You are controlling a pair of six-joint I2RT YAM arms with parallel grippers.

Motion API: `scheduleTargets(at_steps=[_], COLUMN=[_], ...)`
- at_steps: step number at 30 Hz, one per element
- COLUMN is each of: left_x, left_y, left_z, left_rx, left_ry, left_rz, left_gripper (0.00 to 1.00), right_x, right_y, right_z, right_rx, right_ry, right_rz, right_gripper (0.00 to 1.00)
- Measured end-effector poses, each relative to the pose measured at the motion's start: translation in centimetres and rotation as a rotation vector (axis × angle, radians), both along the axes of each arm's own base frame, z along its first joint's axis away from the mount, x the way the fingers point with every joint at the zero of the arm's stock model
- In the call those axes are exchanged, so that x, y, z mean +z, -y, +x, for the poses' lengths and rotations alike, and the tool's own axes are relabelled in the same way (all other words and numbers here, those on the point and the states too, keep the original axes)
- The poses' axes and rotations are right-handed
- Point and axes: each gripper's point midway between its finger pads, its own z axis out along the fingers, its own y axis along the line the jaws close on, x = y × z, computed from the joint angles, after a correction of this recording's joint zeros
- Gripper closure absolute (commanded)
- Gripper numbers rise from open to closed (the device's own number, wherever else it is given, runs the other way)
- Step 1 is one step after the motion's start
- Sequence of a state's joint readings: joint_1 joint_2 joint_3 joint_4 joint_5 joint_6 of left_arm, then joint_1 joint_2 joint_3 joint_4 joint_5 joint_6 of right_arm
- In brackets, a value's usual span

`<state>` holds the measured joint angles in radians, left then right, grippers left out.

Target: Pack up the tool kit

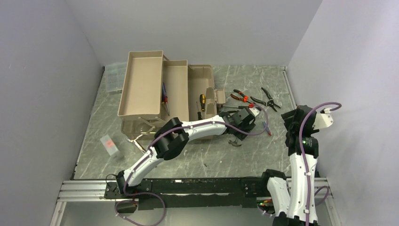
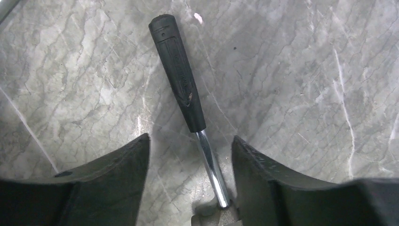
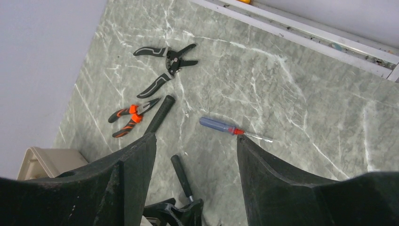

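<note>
- Right of the open toolbox, the left gripper hangs spread, jaws straddling the hammer.
- Farther right, the right gripper is spread too, empty.
- Hammer lies flat beside the toolbox: grasp step, I reckon. Next, squeeze the shaft and lift.

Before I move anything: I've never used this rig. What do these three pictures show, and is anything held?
Two robot arms stand at the near edge of the table. The wide picture looks down from above; the other two come from wrist cameras, the dark shapes below being each arm's fingers. The toolbox sits open at the back, trays folded out. Loose on the table lie pliers and a small blue screwdriver. The left gripper is open astride a hammer; the right gripper is open too. Nothing is held.
</note>
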<state>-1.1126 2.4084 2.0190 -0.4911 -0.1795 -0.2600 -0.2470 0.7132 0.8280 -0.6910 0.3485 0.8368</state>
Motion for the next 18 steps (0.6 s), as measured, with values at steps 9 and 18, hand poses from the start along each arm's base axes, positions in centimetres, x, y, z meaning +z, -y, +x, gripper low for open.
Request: scheduleTargets(at_steps=[9,18], left_x=[-0.9,-0.7], left_y=[-0.3,-2.9], left_z=[-0.2,-2.3], left_rx=[0.023,0.013], left_ry=[-0.017,-0.085], left_rz=[0.005,-0.009], left_gripper=[0.84,1.00], right_x=[-1.7,-8.6], right_y=[0.1,-3.9], right_z=[0.6,3.0], right_rx=[0.014,0.285], right_ry=[-0.075,-0.237], right_rz=[0.006,0.152], right_gripper=[0.33,0.29])
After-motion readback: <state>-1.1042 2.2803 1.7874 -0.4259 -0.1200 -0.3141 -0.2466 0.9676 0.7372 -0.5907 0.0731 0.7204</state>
